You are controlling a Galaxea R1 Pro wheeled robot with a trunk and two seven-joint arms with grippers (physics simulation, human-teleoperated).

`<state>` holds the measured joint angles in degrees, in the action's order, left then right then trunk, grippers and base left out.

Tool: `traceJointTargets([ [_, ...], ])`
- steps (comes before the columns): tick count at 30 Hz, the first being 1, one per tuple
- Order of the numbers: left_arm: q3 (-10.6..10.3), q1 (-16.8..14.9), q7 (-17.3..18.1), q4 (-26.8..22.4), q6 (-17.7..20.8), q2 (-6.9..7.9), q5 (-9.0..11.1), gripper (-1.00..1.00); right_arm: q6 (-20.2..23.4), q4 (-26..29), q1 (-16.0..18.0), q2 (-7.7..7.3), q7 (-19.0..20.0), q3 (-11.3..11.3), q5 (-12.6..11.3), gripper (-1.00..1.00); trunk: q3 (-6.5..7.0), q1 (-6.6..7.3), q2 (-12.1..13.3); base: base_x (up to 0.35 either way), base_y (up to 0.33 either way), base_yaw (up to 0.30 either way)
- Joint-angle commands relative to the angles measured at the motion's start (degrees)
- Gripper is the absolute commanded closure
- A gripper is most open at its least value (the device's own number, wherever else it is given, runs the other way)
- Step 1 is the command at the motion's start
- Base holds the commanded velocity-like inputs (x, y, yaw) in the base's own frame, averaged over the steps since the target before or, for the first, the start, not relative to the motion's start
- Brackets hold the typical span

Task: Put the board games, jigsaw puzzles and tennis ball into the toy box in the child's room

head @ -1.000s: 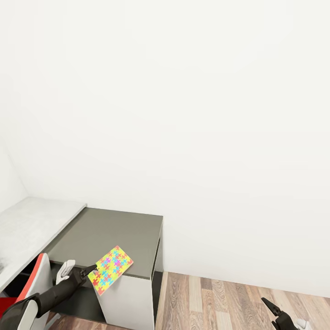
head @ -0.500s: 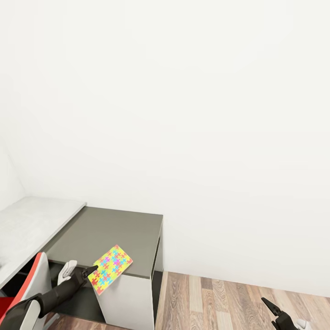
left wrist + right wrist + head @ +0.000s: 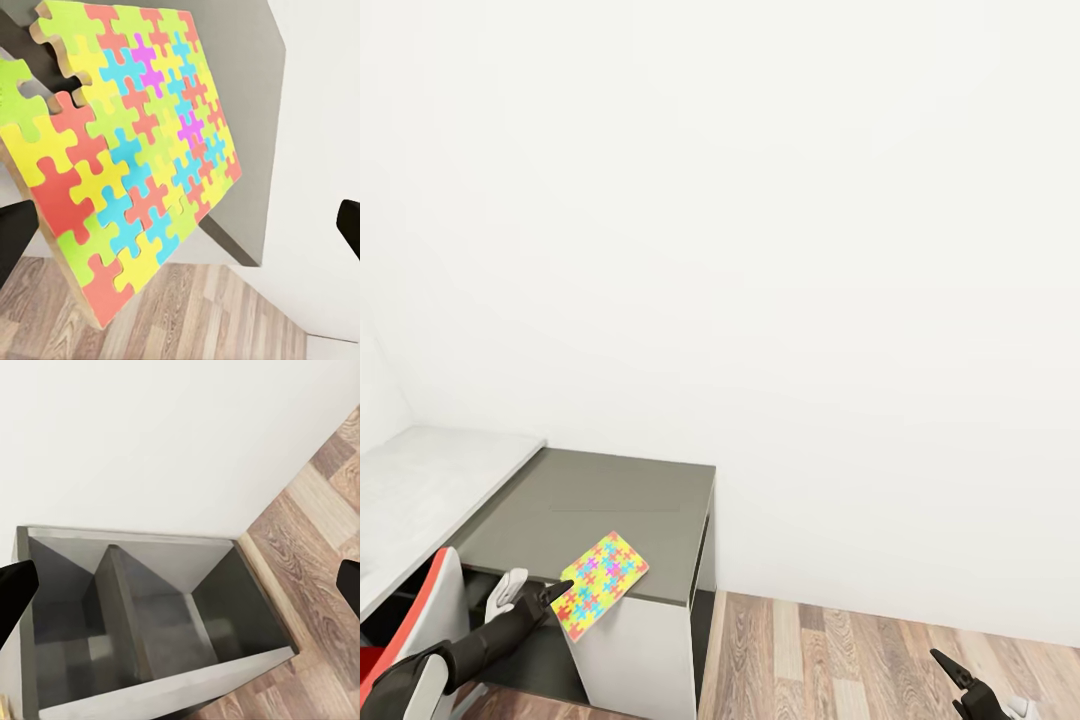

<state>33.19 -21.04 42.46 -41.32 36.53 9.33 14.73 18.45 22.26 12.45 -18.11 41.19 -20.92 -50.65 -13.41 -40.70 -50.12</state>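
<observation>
One jigsaw puzzle (image 3: 600, 585), a flat square of yellow, pink, blue, green and orange pieces, hangs tilted over the front edge of the dark grey cabinet (image 3: 600, 500). My left gripper (image 3: 557, 592) is open beside its near edge. In the left wrist view the jigsaw puzzle (image 3: 127, 157) is close up, with the cabinet top behind it. A corner of the pale speckled table (image 3: 430, 480) lies at the far left. My right gripper (image 3: 960, 680) hangs low at the right over the floor, open and holding nothing. The toy box, board games and tennis ball are out of view.
A red and white chair (image 3: 420, 620) stands under my left arm beside the table. The cabinet's open shelf bays (image 3: 150, 615) face the right wrist camera. A plain white wall rises behind everything. Wood-plank floor (image 3: 840, 650) stretches to the cabinet's right.
My left gripper and the jigsaw puzzle have stayed almost still at the cabinet's front edge. The right arm has stayed put.
</observation>
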Motion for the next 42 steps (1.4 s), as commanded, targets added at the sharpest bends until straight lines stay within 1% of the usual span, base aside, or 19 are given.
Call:
traceJointTargets([
  [1, 0.12, -0.05, 0.12, 0.01, 0.41, -0.01, 0.19, -1.0, 0.52, -0.03, 0.04, 0.01, 0.11, -0.17, -0.41, -1.0, -0.26, -0.23, -0.48, 0.0, 0.0, 0.0],
  [16, 0.38, -0.05, 0.21, 0.01, 0.62, -0.12, 0.35, -1.0, 0.53, -0.03, 0.04, 0.01, 0.11, -0.17, -0.41, -1.0, -2.96, -3.53, -6.49, 0.0, 0.0, 0.0],
  [21, 1.39, -0.05, 0.3, 0.02, 0.7, -0.1, 1.25, -1.0, 0.53, -0.03, 0.05, 0.01, 0.11, -0.17, -0.41, -1.0, -2.96, -3.53, -6.49, 0.0, 0.0, 0.0],
  [25, 1.76, -0.05, 0.33, 0.04, 0.72, -0.1, 1.56, -1.0, 0.54, -0.03, 0.05, 0.0, 0.11, -0.17, -0.41, -1.0, -2.96, -3.53, -6.49, 0.0, 0.0, 0.0],
  [42, 1.97, -0.05, 0.27, 0.06, 1.1, -0.15, 1.7, -1.0, 0.54, -0.03, 0.04, -0.08, 0.11, -0.14, -0.4, -1.0, -2.96, -3.53, -6.49, 0.0, 0.0, 0.0],
])
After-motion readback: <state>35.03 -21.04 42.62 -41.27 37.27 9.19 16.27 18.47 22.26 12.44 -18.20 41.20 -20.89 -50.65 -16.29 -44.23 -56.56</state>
